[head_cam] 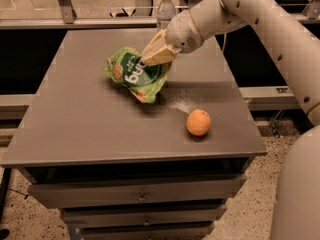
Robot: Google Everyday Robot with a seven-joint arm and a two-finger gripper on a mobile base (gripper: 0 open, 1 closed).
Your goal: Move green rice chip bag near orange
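Drawers (142, 196): nearest to the camera, below and in front of the orange, all closed.
Table top (75, 119): flat grey surface that the orange rests on.
Orange (198, 122): sits alone near the front right of the top, touching nothing.
Green rice chip bag (135, 76): behind and to the left of the orange and apart from it. It hangs tilted from its upper right edge, with its lower corner close to the top or just touching it; I cannot tell which.
Gripper (156, 54): behind and above the orange and to its left, with tan fingers pinched closed on the bag's upper edge.
Handling, as a judgement: the bag looks light, soft and crinkly. It will likely sag and swing from a single pinch, and the film could slip. The chips inside are fragile, so squeezing the body is unwise.
Where to hold, as a judgement: the flat upper seam, where the gripper has it, suits best.
Arm (260, 19): reaches in from behind and to the right of the orange.
Water bottle (166, 10): farthest away, well behind the orange, on the top near the far edge.
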